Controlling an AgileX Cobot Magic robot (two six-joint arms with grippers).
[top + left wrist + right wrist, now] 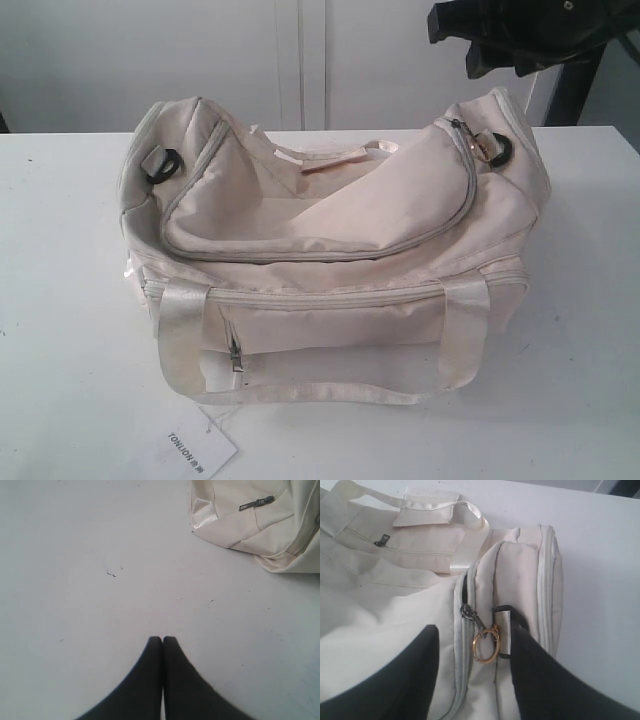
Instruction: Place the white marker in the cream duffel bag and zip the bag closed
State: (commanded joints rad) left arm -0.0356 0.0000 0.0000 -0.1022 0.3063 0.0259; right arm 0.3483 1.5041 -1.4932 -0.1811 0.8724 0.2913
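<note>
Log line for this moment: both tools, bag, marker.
left tool: shut, over table, apart from cream duffel bag | right tool: open, straddling gold ring pull | white marker: not in view

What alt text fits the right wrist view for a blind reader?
The open right gripper hangs over the gold ring pull of the cream duffel bag, a finger on each side; the bag lies on a white table.

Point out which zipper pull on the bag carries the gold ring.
The top zipper's pull, at the cream duffel bag's end; its gold ring sets it apart. The front pocket pull is plain grey.
</note>
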